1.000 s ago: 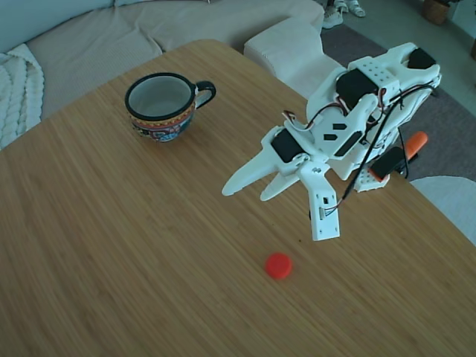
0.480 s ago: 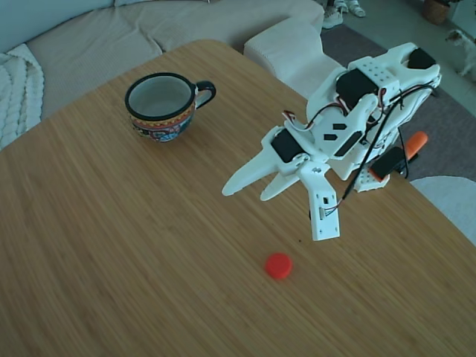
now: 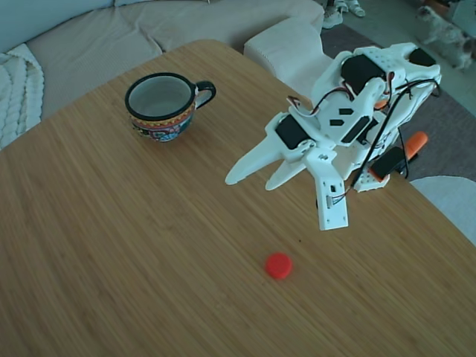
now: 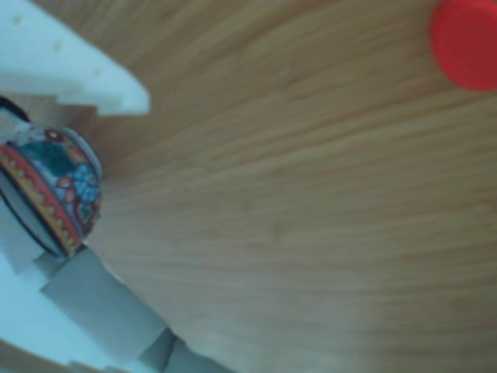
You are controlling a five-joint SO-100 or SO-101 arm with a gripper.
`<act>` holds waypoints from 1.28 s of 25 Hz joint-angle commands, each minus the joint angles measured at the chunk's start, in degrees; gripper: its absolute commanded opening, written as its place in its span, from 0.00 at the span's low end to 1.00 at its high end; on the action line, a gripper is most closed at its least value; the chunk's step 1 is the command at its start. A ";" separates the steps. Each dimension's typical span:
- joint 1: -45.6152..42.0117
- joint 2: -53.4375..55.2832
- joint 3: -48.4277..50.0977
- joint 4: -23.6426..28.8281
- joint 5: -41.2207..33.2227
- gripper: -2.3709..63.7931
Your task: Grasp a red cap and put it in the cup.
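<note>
— Near the lower middle of the worktop point(image 3: 111, 245) in the fixed view: the red cap point(image 3: 279, 265), flat on the bamboo, touching nothing.
— And the pincer point(image 3: 253, 177)?
— Up and left of the cap, well apart from it, hanging above the wood. Two white tapered fingers point(image 3: 245, 165) pointing left, slightly spread, holding nothing.
— Anything between cap and cup point(image 3: 165, 105)?
— Only bare wood. Cup far up-left, upright, handle to the right, pale inside with nothing visible in it.
— Around the edges?
— Beige sofa point(image 3: 89, 37) behind the far edge, knitted blanket point(image 3: 15, 89) at left, pale cushion point(image 3: 286, 48) beyond the right corner. Orange piece point(image 3: 415, 141) by the arm's base. Blurred furry shape at top right, too unclear to name.
— Other view?
— Lying on its side, blurred. Red cap point(image 4: 466, 43) cut off at top right, cup point(image 4: 50, 190) at left edge, white finger tip point(image 4: 70, 66) at top left.
</note>
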 commanded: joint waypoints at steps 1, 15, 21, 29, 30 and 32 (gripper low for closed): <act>0.00 0.88 -7.47 2.55 -0.09 0.70; -3.43 0.18 -27.42 25.58 -1.76 0.71; -12.39 0.00 -31.90 29.62 -5.19 0.71; -21.36 -4.04 -35.07 31.46 -5.01 0.71; -21.09 -6.24 -35.77 31.46 -4.92 0.71; -20.74 -11.07 -38.32 31.55 -4.92 0.70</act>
